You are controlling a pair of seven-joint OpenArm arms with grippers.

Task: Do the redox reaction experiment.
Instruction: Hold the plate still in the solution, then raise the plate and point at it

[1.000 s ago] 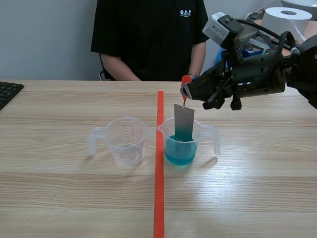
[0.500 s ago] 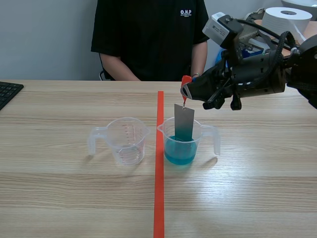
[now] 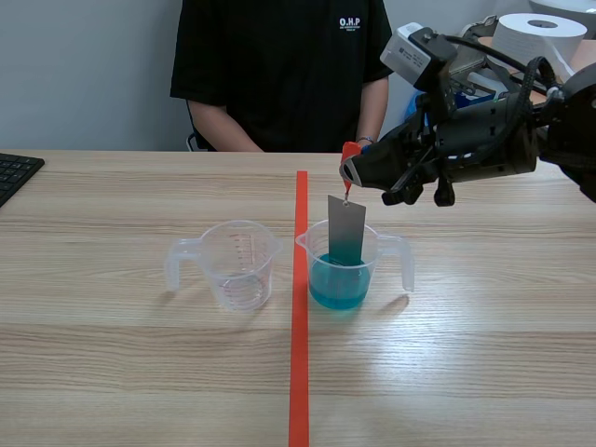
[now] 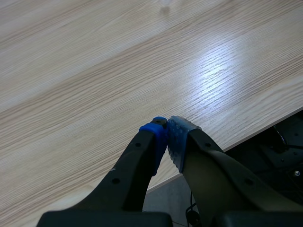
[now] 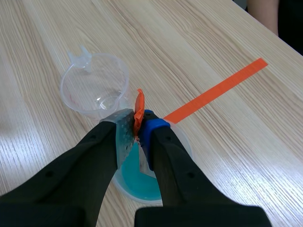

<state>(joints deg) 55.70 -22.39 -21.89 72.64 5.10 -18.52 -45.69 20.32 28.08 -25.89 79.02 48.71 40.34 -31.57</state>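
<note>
The right end effector (image 3: 348,173), entering from the right and raised above the bench (image 3: 466,363), is clamped on an orange tab (image 3: 350,151). From the tab a grey metal strip (image 3: 345,228) hangs directly below the fingertips, long axis vertical. The strip's lower end stands in the blue solution (image 3: 337,291) of the filled measuring cup (image 3: 377,265), just right of the red tape line (image 3: 299,372); its upper part rises above the rim. The right wrist view shows the fingers (image 5: 154,130) pressed on the tab over the cup's mouth. A measuring cup (image 3: 240,275) with some clear liquid sits just left of the line, near the filled cup but apart from it. The left end effector (image 4: 166,131), fingers together on nothing, hangs over bare bench near an edge; the right arm is plainly the nearer. Judged step: immersion of the strip. Any withdrawal would run straight up along the strip's axis, where room is open; sideways travel risks catching the rim and tipping the cup. A person (image 3: 279,65) sits across the bench.
</note>
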